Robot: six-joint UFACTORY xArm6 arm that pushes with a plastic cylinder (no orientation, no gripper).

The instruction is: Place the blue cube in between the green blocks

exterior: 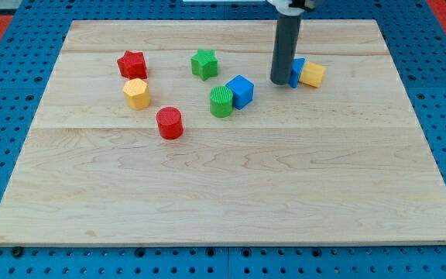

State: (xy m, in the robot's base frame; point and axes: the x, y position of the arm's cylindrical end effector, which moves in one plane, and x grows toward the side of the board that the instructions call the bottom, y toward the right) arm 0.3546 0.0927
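1. Tip (279, 81): bare rod, holding nothing, touching a partly hidden blue block (298, 71) beside the yellow cube (313, 74).
2. Blue cube (241, 91): touching the green cylinder (221, 101), below-right of the green star (204, 63).

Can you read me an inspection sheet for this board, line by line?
Surface: wooden board, flat.
Job's things: blue cube touching the green cylinder to its left; green star apart, toward the view's top left.
Clutter: red star, yellow hexagon block, red cylinder, yellow block, a second blue block partly hidden by the rod.
Pincer: none; my tip sits against that second blue block, right of the cube.
Cables: nothing seen.
Surroundings: blue pegboard.
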